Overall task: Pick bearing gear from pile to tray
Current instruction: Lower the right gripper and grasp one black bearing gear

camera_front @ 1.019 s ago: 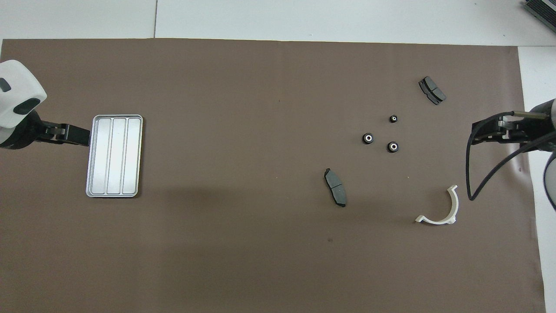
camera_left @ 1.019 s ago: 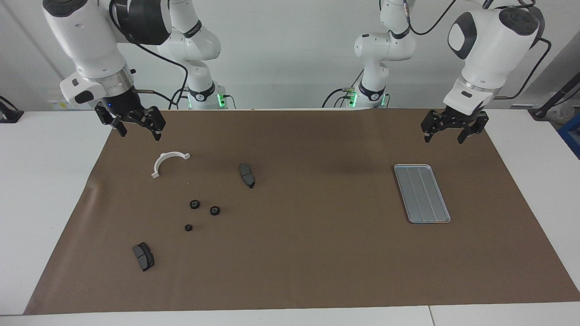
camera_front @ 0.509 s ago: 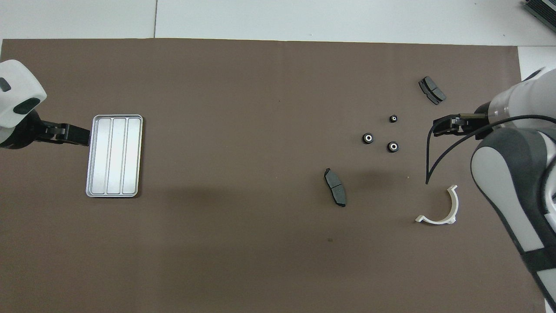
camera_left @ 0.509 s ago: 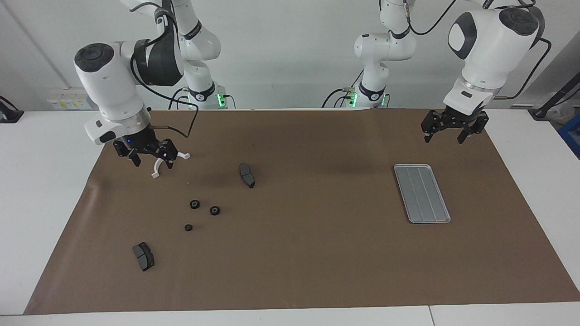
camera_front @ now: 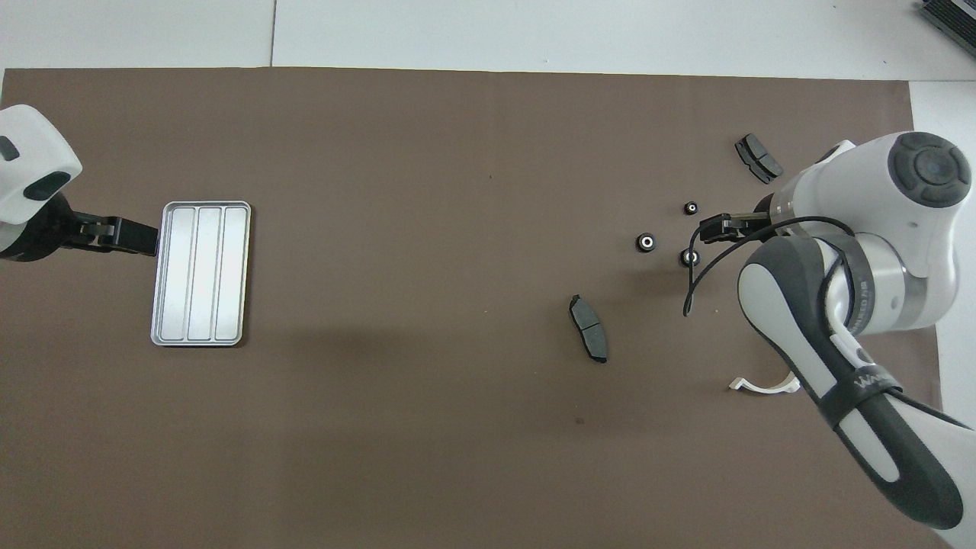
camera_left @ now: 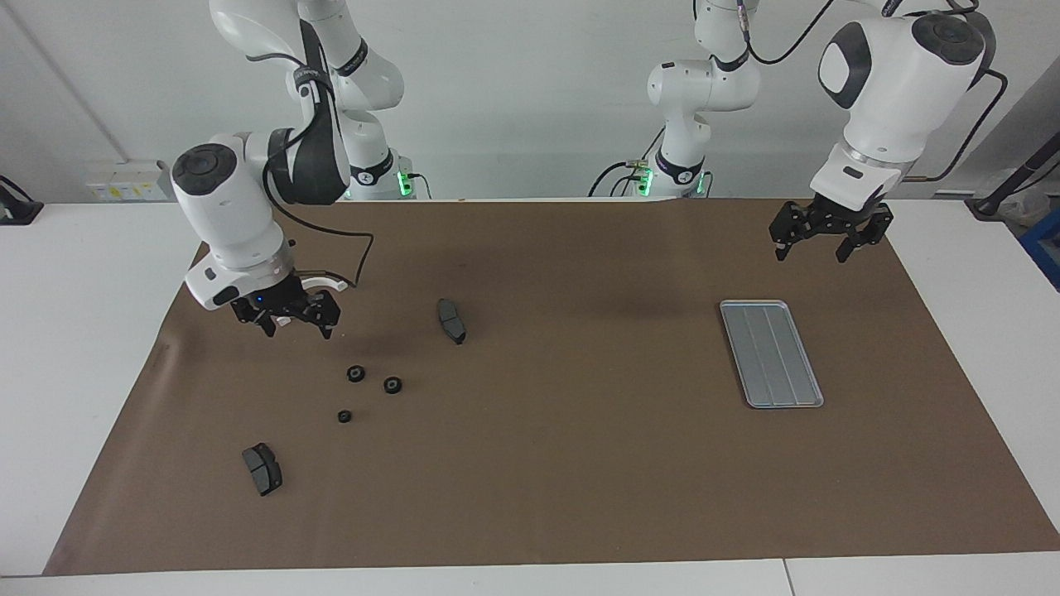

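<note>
My right gripper, jaws spread and empty, hangs over the pile's gears. My left gripper waits, jaws apart, above the mat beside the tray.

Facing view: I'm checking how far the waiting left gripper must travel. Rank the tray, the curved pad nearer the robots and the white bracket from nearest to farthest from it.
1. Tray: under and just forward of the open left gripper, at its arm's end.
2. Curved pad: mid-table.
3. White bracket: right arm's end, partly hidden by the open right gripper.
</note>
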You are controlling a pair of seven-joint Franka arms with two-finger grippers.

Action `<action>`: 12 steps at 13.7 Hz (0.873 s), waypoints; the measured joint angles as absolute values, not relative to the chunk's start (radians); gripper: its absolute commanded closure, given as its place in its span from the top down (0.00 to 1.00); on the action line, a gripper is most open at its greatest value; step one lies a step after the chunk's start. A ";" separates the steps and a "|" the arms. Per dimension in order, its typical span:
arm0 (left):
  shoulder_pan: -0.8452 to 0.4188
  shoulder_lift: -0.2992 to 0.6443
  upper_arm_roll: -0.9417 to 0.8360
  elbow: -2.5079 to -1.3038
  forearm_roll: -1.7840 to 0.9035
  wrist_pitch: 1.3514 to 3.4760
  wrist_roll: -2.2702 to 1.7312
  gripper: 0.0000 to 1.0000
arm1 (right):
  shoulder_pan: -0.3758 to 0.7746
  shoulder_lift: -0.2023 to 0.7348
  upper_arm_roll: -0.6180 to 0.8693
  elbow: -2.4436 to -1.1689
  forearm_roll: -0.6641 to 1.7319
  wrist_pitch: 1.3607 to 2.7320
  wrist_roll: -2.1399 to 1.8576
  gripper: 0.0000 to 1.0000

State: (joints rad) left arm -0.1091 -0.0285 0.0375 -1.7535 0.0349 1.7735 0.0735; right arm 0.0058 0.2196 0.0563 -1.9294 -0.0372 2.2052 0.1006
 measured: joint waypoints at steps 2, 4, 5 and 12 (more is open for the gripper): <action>-0.109 -0.029 0.037 -1.753 0.035 1.774 0.074 1.00 | 0.011 0.247 0.056 -1.951 -0.037 2.257 0.101 1.00; -0.109 -0.029 0.037 -1.753 0.035 1.774 0.074 1.00 | 0.018 0.267 0.056 -1.980 -0.037 2.307 0.101 1.00; -0.109 -0.029 0.037 -1.753 0.035 1.774 0.074 1.00 | 0.020 0.274 0.056 -1.994 -0.037 2.323 0.101 1.00; -0.111 -0.029 0.032 -1.753 0.035 1.774 0.074 1.00 | 0.021 0.314 0.056 -2.023 -0.037 2.377 0.101 1.00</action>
